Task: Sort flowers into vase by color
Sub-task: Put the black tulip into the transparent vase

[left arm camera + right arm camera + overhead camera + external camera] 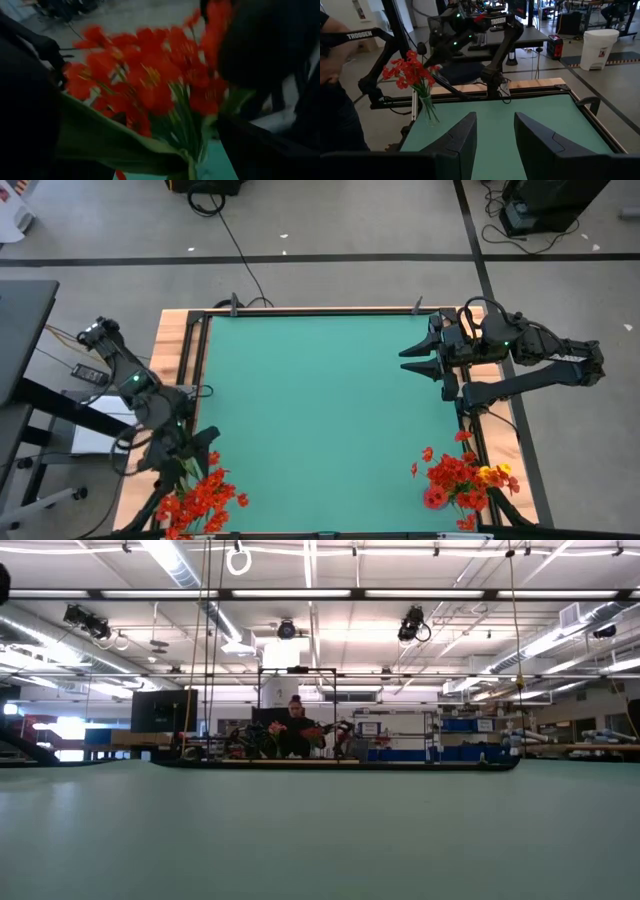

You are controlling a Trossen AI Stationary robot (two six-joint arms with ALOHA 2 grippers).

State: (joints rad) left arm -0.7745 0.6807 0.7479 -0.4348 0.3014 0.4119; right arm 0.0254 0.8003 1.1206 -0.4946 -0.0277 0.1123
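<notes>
Left gripper (180, 448), jaws wide and empty, just above red flowers (200, 498), stems upright, near-left counter corner; right gripper (420, 358) half-open, far.

Left gripper (183, 465) spread wide at near-left table corner; right gripper (495, 137) parted, hovering at far-right edge.

we see a robotics lab: exposed ceiling ducts (180, 565), strip lights (420, 593), workbenches (590, 748), floor cables (235, 240).
</notes>
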